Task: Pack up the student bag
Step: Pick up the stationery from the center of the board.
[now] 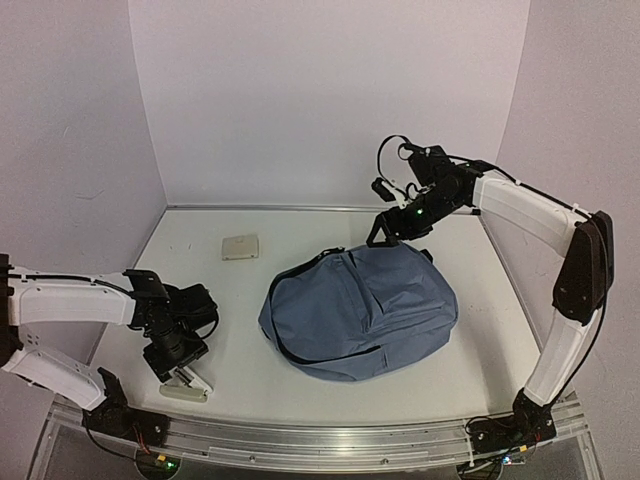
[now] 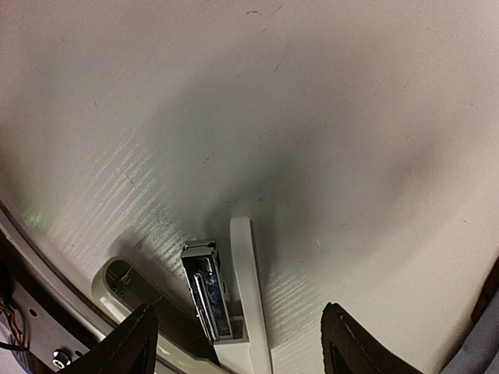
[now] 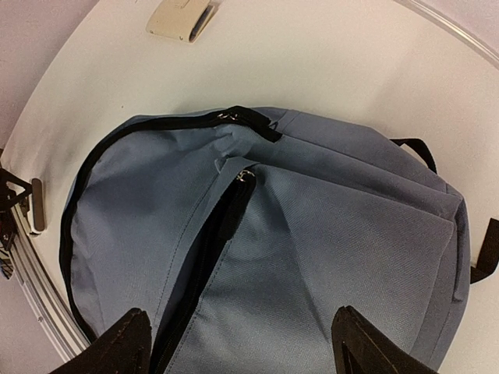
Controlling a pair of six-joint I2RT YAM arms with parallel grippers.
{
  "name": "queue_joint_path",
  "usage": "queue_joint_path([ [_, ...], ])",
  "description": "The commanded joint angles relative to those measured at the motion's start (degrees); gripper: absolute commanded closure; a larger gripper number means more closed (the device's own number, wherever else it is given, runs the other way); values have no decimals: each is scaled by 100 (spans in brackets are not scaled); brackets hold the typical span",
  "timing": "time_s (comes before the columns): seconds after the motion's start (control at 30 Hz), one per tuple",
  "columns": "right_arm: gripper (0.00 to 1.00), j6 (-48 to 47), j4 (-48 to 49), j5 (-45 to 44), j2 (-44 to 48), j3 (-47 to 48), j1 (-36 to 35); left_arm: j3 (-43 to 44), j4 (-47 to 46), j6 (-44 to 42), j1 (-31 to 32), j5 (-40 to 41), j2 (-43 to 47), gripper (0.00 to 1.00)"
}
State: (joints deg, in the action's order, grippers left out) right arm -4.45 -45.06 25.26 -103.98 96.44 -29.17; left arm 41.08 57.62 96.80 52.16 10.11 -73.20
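The student bag (image 1: 360,310), a blue-grey backpack with black zipper lines, lies flat in the middle of the table. In the right wrist view the bag (image 3: 327,234) fills the frame, and its front pocket zipper (image 3: 222,234) gapes open. My right gripper (image 1: 398,228) is open and empty above the bag's far edge, its fingertips (image 3: 117,347) spread wide over the fabric. My left gripper (image 1: 182,372) is open at the near left, just above a white stapler (image 1: 186,388). In the left wrist view the stapler (image 2: 234,300) lies on the table between the fingertips (image 2: 355,343), untouched.
A small beige flat object (image 1: 240,246) lies at the back left of the table, also in the right wrist view (image 3: 181,17). The metal rail of the table's near edge (image 1: 300,440) runs just in front of the stapler. White walls enclose the back and sides.
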Motion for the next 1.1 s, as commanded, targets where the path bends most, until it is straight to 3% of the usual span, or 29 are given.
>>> queue_joint_path([
  [0.0,20,38,17,30,182,137,-7,-159,-428,381,-17,149,-6,30],
  [0.57,20,30,-29,3,183,169,-7,-475,-1222,692,-21,137,-493,39],
  [0.73,20,61,-37,79,163,150,-4,-254,-1319,388,-196,495,-689,50],
  [0.83,20,73,-46,148,168,168,-4,-69,-1483,-118,-523,577,-735,62],
  [1.07,20,97,-72,165,168,195,-9,952,-1426,-2242,-1556,1038,-1306,89],
])
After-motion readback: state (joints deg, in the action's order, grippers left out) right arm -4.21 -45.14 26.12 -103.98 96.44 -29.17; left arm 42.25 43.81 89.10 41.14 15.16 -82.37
